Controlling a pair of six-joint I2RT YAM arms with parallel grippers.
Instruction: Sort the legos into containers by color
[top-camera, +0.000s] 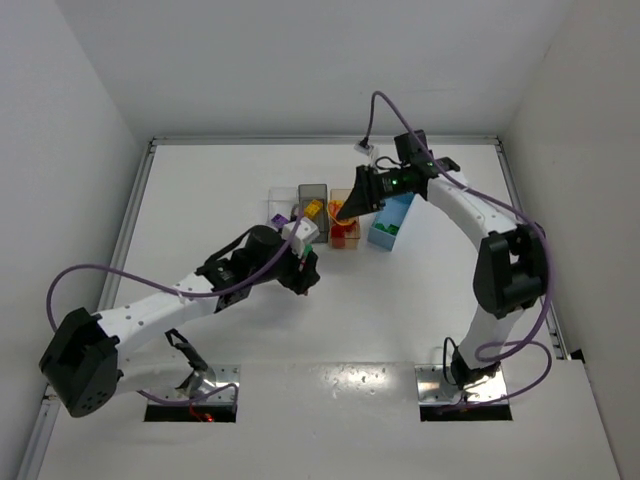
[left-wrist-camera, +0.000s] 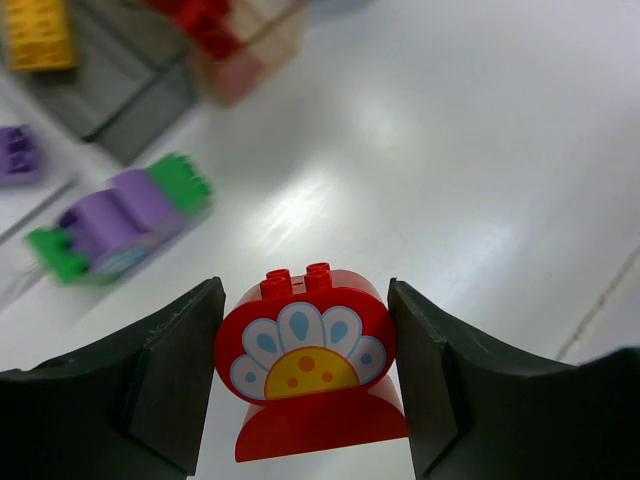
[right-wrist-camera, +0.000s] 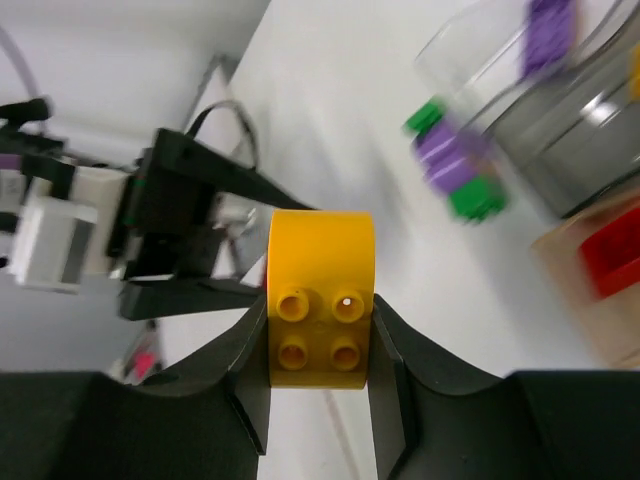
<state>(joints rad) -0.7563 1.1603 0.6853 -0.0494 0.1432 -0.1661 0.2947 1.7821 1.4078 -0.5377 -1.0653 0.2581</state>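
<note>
My left gripper (left-wrist-camera: 305, 380) is shut on a red lego with a flower picture (left-wrist-camera: 305, 340), low over the table in front of the bins (top-camera: 302, 278). My right gripper (right-wrist-camera: 320, 350) is shut on a yellow lego (right-wrist-camera: 320, 290) and holds it above the tan bin (top-camera: 345, 228). A purple and green lego (left-wrist-camera: 120, 220) lies on the table near the clear bin (top-camera: 283, 203); it also shows in the right wrist view (right-wrist-camera: 455, 165). The smoky grey bin (top-camera: 313, 192) holds a yellow lego (left-wrist-camera: 40, 35). The tan bin holds a red lego (right-wrist-camera: 610, 262). The clear bin holds a purple lego (left-wrist-camera: 18, 155).
The four bins stand in a row at the table's middle back, with the light blue bin (top-camera: 392, 222) at the right end. My left arm's wrist hangs over the table in front of the clear and grey bins. Purple cables loop off both arms.
</note>
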